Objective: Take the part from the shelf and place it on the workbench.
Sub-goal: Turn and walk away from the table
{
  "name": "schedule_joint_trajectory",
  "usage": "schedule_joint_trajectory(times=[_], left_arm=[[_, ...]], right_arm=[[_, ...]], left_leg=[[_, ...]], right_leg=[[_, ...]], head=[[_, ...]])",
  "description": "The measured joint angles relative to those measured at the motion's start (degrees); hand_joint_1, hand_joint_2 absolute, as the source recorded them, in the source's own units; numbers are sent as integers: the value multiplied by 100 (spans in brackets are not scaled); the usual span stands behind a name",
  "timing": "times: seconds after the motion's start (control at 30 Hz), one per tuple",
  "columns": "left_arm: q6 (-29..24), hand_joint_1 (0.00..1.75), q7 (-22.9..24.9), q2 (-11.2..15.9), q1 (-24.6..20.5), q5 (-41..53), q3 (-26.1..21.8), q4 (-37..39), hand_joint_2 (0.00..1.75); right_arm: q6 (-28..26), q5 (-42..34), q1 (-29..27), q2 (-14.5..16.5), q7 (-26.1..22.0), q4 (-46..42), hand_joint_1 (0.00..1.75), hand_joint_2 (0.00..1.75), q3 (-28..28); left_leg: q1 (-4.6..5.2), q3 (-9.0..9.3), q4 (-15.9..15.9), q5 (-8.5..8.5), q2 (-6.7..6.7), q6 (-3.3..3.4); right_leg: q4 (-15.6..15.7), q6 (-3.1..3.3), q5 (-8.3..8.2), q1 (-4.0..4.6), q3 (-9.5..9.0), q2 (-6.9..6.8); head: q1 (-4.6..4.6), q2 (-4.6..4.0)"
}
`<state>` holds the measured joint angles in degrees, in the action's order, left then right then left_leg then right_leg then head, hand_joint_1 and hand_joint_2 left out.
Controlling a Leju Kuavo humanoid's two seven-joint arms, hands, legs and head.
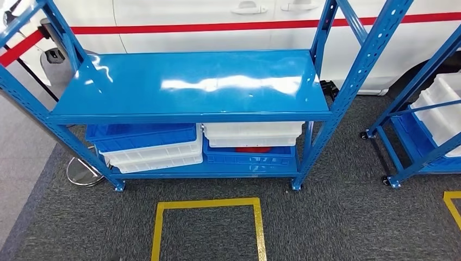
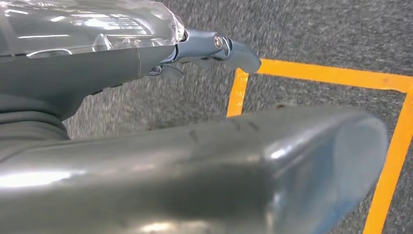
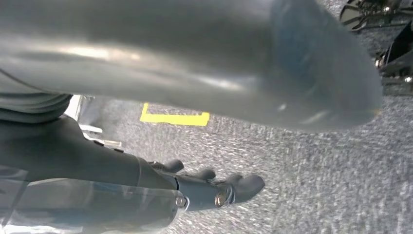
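A blue metal shelf (image 1: 190, 115) stands in front of me in the head view, its glossy top board bare. On its lower board, stacked blue and white bins (image 1: 147, 144) sit on the left and white bins over a blue bin (image 1: 247, 157) on the right. A red part (image 1: 253, 149) peeks out of that right blue bin, mostly hidden by the white bin above it. My left hand (image 2: 73, 78) hangs over the grey carpet with thumb and fingers (image 2: 214, 48) apart, holding nothing. My right hand (image 3: 97, 165) hangs likewise, fingers (image 3: 229, 187) spread from the thumb, empty.
A yellow taped square (image 1: 157, 228) marks the carpet just before the shelf. A second blue rack on castors with white bins (image 1: 435, 117) stands at the right. Behind the shelf is a white vehicle (image 1: 190, 24). A stanchion base (image 1: 81, 171) sits at the shelf's left foot.
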<state>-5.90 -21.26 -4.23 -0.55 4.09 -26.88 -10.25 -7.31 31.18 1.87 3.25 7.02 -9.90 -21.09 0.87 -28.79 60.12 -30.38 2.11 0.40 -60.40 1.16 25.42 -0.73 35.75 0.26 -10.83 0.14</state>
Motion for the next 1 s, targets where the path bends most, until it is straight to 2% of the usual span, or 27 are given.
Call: schedule_joint_trajectory(times=[0.07,0.13,0.17,0.2,0.23,0.3,0.33,0.37,0.43,0.5,0.53,0.57,0.63,0.67,0.7,0.73,0.77,0.8,0.87,0.9,1.0], left_arm=[[2,0,-1,-6,-8,2,1,0,0],[4,0,-1,-14,-13,4,2,0,0],[4,0,-1,-14,-11,4,2,0,0],[3,0,-1,-14,-7,4,2,0,0],[3,0,-1,-14,-3,4,2,0,0],[2,0,-1,-14,0,3,2,0,0],[2,0,-2,-14,-2,2,2,0,0],[2,0,-2,-14,-8,3,2,0,0],[2,0,-4,-14,-6,3,2,0,0],[2,0,-8,-19,7,4,1,0,0],[3,0,-10,-22,7,5,1,0,0],[4,0,-13,-25,2,8,2,0,0],[15,0,-16,-27,-4,14,2,0,0],[24,0,-16,-27,-5,15,2,0,0],[31,0,-16,-28,-4,17,2,0,0],[38,0,-16,-29,-3,19,2,0,0],[43,0,-16,-32,-3,20,2,0,0],[47,0,-16,-35,-5,23,2,0,0],[52,0,-16,-43,-9,46,2,0,0],[52,0,-16,-45,-13,65,2,0,0],[52,0,-16,-45,-25,102,2,0,0]], right_arm=[[-8,-14,-4,-1,0,0,0,0,-16],[-15,-22,-4,-6,0,0,0,0,-40],[-16,-24,-1,-6,0,0,0,0,-49],[-20,-26,1,-6,0,0,0,0,-54],[-24,-26,3,-6,1,0,0,0,-56],[-30,-27,0,-5,3,1,0,0,-57],[-30,-27,-2,-4,6,1,0,0,-58],[-30,-27,0,-4,9,1,0,0,-60],[-26,-28,7,-5,17,0,0,0,-62],[-18,-29,12,-12,24,-1,0,0,-67],[-13,-33,11,-19,27,-2,0,0,-72],[-8,-38,11,-25,32,-2,0,0,-78],[-1,-55,9,-32,37,-2,0,0,-90],[1,-63,8,-32,37,-2,0,0,-94],[0,-71,7,-32,38,-2,0,0,-99],[-1,-75,5,-33,40,-2,0,0,-103],[-2,-78,1,-34,43,-2,0,0,-108],[-4,-78,-1,-35,47,-2,0,0,-114],[-8,-78,-2,-37,51,-2,0,0,-128],[-9,-78,0,-38,52,-2,0,0,-135],[-10,-78,4,-36,54,-2,0,0,-143]], left_leg=[[-31,-235,477,-172,-92,-67],[-79,-666,1200,-463,-137,-128],[-101,-832,1426,-546,-143,-152],[-120,-910,1465,-516,-150,-172],[-135,-882,1291,-356,-158,-186],[-148,-612,523,148,-188,-174],[-135,-498,195,261,-209,-150],[-119,-432,-11,316,-226,-116],[-83,-425,-88,288,-235,-40],[-104,-367,-163,401,-227,45],[-117,-335,-211,433,-227,83],[-131,-311,-253,462,-227,113],[-118,-310,-270,469,-228,146],[-109,-311,-268,464,-225,152],[-101,-306,-267,455,-219,157],[-97,-295,-264,445,-210,155],[-96,-278,-259,432,-197,146],[-96,-262,-249,415,-185,132],[-71,-255,-210,370,-170,81],[-61,-257,-198,352,-169,53],[-58,-247,-186,316,-169,-38]], right_leg=[[51,57,26,-15,-86,-24],[61,83,69,-13,-130,-40],[60,85,93,-12,-153,-43],[59,80,119,-12,-185,-44],[59,72,145,-13,-226,-45],[61,45,196,-15,-313,-51],[61,24,212,-12,-338,-57],[61,-5,225,-8,-346,-62],[73,-77,238,-3,-354,-66],[65,-154,281,0,-379,-67],[-40,-178,369,1,-343,-61],[-259,-194,513,1,-245,-53],[-1000,-207,888,-5,119,-38],[-1331,-215,1000,-6,293,-37],[-1499,-219,1005,-6,390,-37],[-1440,-216,893,-6,377,-37],[-1157,-207,690,-5,252,-36],[-739,-188,460,-5,57,-34],[-64,-143,206,7,-253,-26],[84,-120,181,14,-317,-22],[138,-41,191,12,-337,-26]], head=[[-1,-1],[-2,-1],[-2,-1],[-2,-1],[-1,-1],[-1,-1],[-2,-1],[-2,-1],[-2,-1],[-1,-2],[0,-2],[1,-2],[2,-1],[2,-1],[2,-1],[2,-1],[1,-1],[1,-1],[1,-1],[1,-1],[1,-1]])
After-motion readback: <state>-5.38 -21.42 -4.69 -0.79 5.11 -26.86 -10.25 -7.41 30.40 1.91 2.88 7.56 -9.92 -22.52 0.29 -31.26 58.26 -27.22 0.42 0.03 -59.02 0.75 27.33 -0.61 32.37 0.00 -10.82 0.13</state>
